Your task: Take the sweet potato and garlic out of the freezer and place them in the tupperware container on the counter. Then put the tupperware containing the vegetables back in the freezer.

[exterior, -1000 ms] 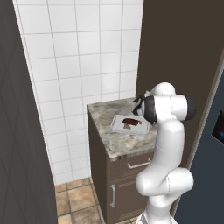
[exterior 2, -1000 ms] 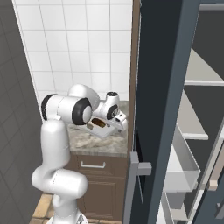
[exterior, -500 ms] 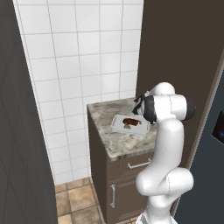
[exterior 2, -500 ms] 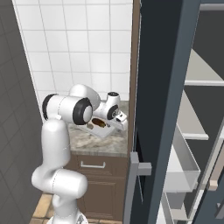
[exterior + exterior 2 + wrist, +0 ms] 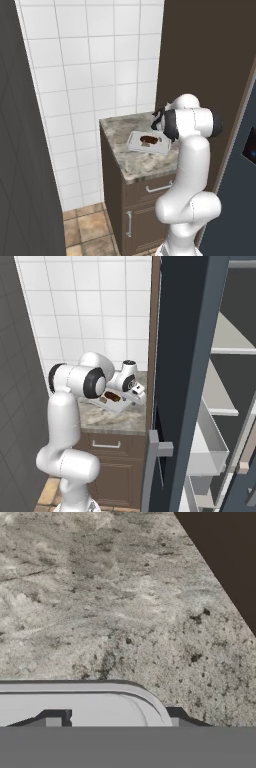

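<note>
The tray (image 5: 149, 142) lies flat on the bench (image 5: 135, 162), near the back corner beside the dark wall panel, and a dark reddish-brown lump, likely the sweet potato (image 5: 148, 139), rests inside it. Whether the garlic is there too cannot be told; it is too small to pick out. The hand (image 5: 135, 393) hangs at the tray's right rim, and in the hand view the rounded corner of the tray (image 5: 100, 704) sits right at the finger tips, so the step in hand appears to be gripping the rim to lift the tray. Whether the fingers are narrow or wide, or already pinching the rim, cannot be told. The next move calls for a firm pinch on the low rim, a level lift so nothing rolls out, then a swing to the freezer (image 5: 200, 381), whose door stands open with pale shelves showing.
</note>
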